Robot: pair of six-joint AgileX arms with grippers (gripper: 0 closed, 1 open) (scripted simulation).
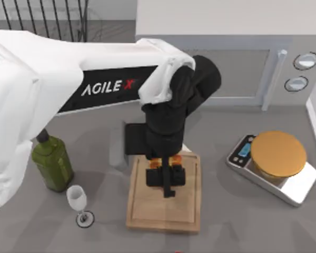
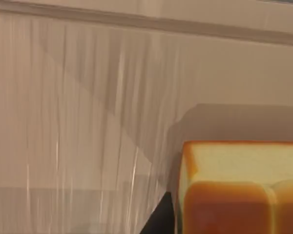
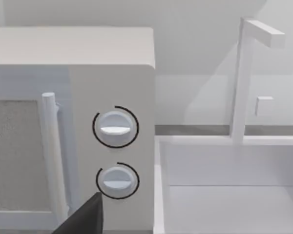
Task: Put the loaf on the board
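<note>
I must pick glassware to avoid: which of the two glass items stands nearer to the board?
The wine glass, clear and stemmed, nearer the board than the green bottle.

Top view looks straight down on the table (image 1: 242, 221), microwave (image 1: 237, 68) at the far edge. Left wrist camera sits tight against the loaf (image 2: 239, 190), over the board (image 2: 63, 146). Right wrist camera faces the microwave's dials, shared with the top view.

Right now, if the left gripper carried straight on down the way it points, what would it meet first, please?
Most likely the board. The left gripper points down over it with the loaf between its fingers; the gap beneath is unclear.
</note>
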